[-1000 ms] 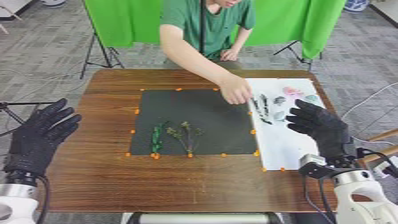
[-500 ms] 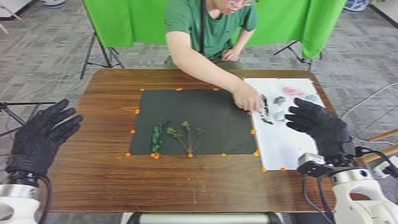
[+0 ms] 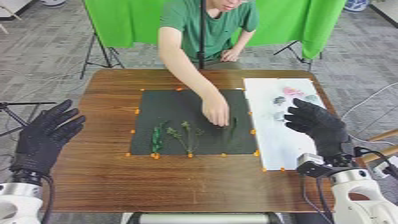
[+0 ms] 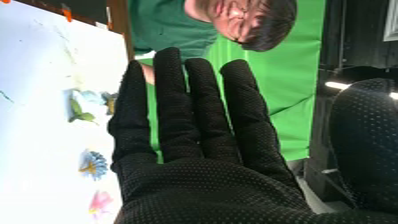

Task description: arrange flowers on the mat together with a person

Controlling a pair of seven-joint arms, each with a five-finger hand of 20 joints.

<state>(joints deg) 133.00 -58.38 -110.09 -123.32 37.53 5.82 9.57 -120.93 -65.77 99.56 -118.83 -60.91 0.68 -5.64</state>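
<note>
In the head view my left hand (image 3: pixel 44 134) is over the table's left edge, fingers relaxed. My right hand (image 3: pixel 317 125), fingers straight, is over the white sheet's right side; the right wrist view shows the right hand (image 4: pixel 209 185) with fingers extended. A person's hand (image 3: pixel 215 111) is over the right part of the dark mat (image 3: pixel 169 107), beside a thin green stem (image 3: pixel 234 128). Two green sprigs, one leafy (image 3: pixel 157 137) and one branching (image 3: pixel 188 135), lie on the mat's lower left. A pink flower (image 3: pixel 291 91) lies on the white sheet; in the right wrist view a blue flower (image 4: pixel 92 164) lies there too.
The white sheet (image 3: pixel 282 145) lies right of the mat on the brown table (image 3: pixel 93 185). Orange tape pieces (image 3: pixel 155 156) hold the edges. A green curtain (image 3: pixel 298 20) and tripods stand behind the table.
The person's hand has moved from the white sheet to the mat, and a dark green stem from the sheet is now at the mat's right side. Both my hands have stayed in place.
</note>
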